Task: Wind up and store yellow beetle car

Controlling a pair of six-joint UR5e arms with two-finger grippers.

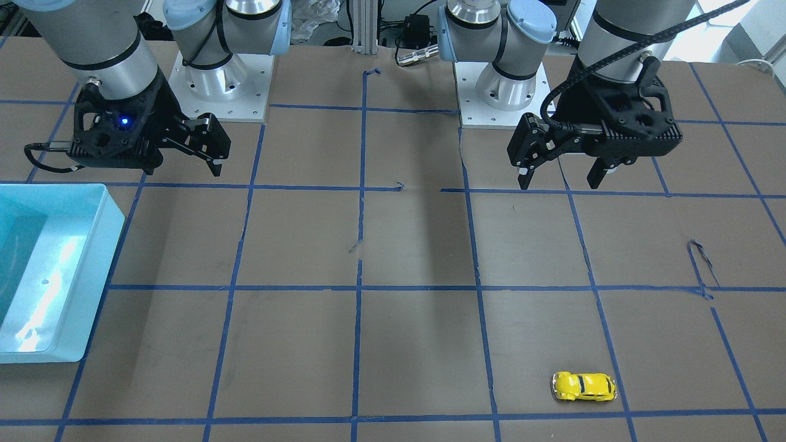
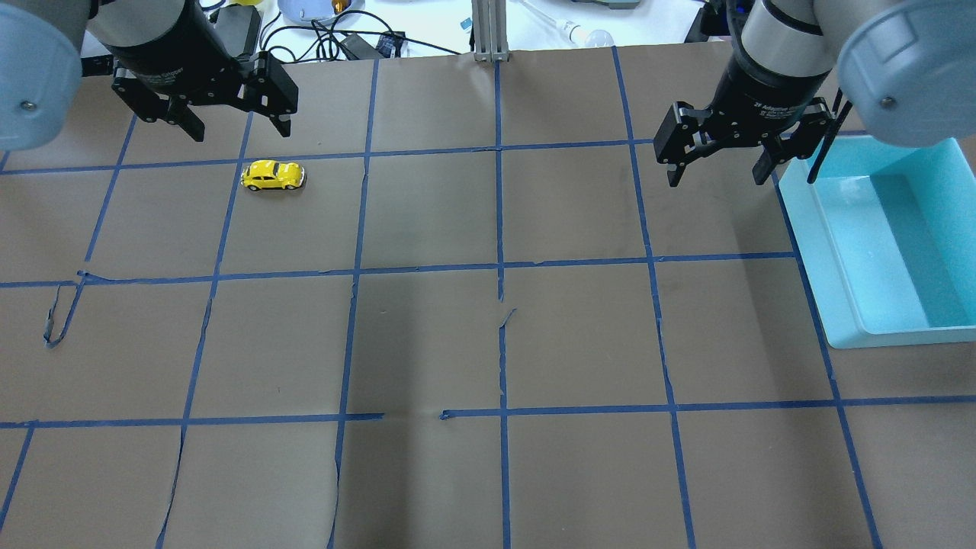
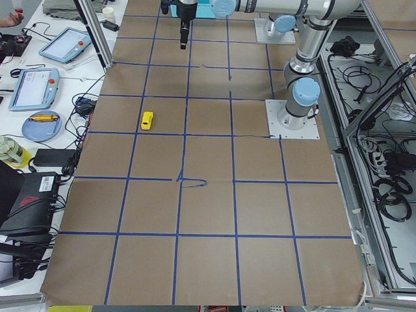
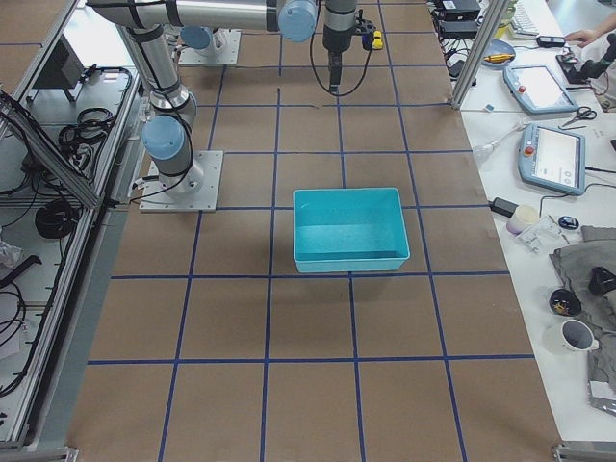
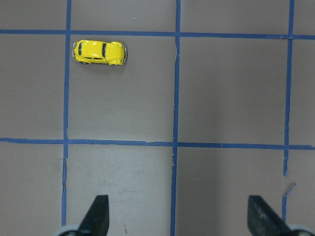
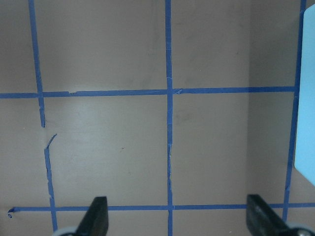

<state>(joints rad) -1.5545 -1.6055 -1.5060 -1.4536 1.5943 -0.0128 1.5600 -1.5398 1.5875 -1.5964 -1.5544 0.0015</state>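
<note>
The yellow beetle car (image 2: 272,175) stands on its wheels on the brown table, in the far-left part of the overhead view. It also shows as a small yellow body near the front edge (image 1: 583,387) and at the upper left of the left wrist view (image 5: 99,51). My left gripper (image 2: 238,128) hangs open above the table just beyond the car, apart from it, with nothing between its fingers (image 5: 96,216). My right gripper (image 2: 718,175) hangs open and empty beside the bin's far-left corner.
A light blue open bin (image 2: 808,252) sits at the table's right side, with nothing showing inside it (image 4: 348,229). Blue tape lines divide the brown paper cover into squares. Cables and devices lie beyond the far edge of the table.
</note>
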